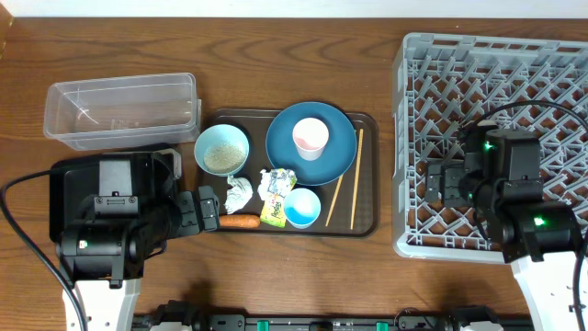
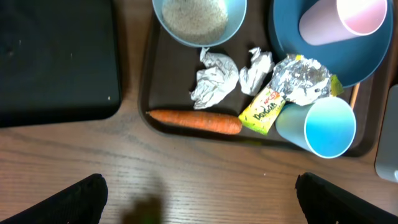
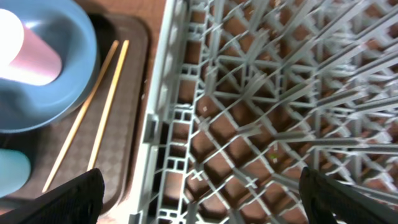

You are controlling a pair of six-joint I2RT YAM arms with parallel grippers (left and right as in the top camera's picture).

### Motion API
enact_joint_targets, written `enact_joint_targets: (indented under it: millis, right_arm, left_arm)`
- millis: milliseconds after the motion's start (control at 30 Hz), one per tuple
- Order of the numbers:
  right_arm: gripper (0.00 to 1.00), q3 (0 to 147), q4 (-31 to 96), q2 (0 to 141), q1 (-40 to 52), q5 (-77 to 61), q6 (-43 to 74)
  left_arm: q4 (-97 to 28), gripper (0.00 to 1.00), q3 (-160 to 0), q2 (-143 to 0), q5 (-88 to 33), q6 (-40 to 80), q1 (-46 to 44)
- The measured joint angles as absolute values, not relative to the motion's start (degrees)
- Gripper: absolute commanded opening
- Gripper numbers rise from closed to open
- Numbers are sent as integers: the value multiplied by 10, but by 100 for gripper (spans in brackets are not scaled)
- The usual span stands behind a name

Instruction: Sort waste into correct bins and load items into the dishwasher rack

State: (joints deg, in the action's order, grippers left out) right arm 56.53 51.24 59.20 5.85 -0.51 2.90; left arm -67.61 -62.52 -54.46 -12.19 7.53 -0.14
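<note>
On the brown serving tray (image 1: 367,221) lie a carrot stick (image 2: 196,121), two crumpled paper wads (image 2: 214,78), a yellow-green wrapper (image 2: 267,109), a pale blue bowl holding rice (image 1: 221,150), a small pale blue cup (image 1: 301,207), a dark blue plate (image 1: 335,156) carrying a pink cup (image 1: 310,138), and chopsticks (image 1: 347,179). My left gripper (image 1: 209,208) stands open and empty just left of the carrot, over bare table (image 2: 200,202). My right gripper (image 1: 432,184) hangs open and empty above the left edge of the grey dishwasher rack (image 3: 261,93).
The clear tub (image 1: 119,110) stands at the back left. The black tray (image 2: 56,59) lies in front of it, mostly hidden under my left arm in the overhead view. The rack's upright pegs rise beneath my right arm.
</note>
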Motion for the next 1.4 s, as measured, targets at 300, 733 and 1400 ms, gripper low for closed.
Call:
enact_joint_targets:
  millis: [300,733,1400]
  right_arm:
    - [99,565,511,592,58,-22,30]
    - [99,566,505,592,58,-28,31]
    - [99,566,503,592,58,-28,33]
  left_arm:
    - [-581,100,-625,-573,-132,113,-2]
    - [-535,88,-627,-821,-146,128,-49]
    - [-463,77,-627,-1006,-84,152,-139]
